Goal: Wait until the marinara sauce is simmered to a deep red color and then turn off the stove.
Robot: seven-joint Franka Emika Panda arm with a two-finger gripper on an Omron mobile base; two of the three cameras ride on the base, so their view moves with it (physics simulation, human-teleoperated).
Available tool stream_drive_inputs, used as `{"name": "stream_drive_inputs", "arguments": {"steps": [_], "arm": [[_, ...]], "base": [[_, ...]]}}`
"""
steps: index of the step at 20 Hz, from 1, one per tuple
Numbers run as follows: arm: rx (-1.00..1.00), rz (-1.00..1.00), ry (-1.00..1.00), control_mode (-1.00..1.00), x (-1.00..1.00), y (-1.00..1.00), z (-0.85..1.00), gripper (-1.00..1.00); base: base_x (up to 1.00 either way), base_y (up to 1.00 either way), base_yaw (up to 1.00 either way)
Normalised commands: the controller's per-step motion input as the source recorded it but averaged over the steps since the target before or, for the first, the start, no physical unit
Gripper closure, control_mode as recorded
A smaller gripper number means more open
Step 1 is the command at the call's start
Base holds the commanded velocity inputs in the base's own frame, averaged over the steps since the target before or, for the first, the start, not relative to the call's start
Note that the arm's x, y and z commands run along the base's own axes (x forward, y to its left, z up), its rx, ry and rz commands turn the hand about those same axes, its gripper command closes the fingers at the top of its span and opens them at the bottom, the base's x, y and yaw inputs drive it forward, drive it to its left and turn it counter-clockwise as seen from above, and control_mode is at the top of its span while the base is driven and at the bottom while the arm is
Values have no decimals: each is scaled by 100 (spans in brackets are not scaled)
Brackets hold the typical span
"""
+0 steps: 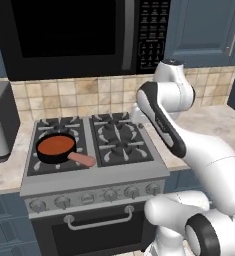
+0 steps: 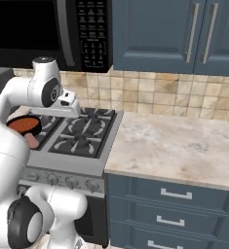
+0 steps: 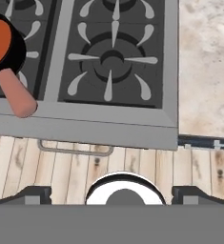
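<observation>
Gripper [image 3: 111,193] hangs high over the stove [image 1: 96,177] with fingers spread and nothing held, likely waiting, since the marinara sauce [image 1: 55,145] in the black pan [image 1: 44,156] on the front-left burner reads orange-red, not yet deep red.

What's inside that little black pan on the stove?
The pan holds a flat pool of orange-red sauce, reaching close to the rim. The pan sits on the front left burner of the stove. The sauce covers the pan's bottom, so nothing under it shows.
</observation>
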Motion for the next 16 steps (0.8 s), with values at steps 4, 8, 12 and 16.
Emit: {"name": "stream_drive_inputs", "arguments": {"steps": [4,8,12,16], "arm": [[0,0,0,-100,-15,72,-16,-100],[0,0,1,-100,-16,88,-7,-100],[-1,0,0,-100,-6,85,-7,-100],[-2,0,-2,-100,0,83,-27,-100]], "base": [[0,0,0],[0,0,0],[0,0,0],[0,0,0]]}}
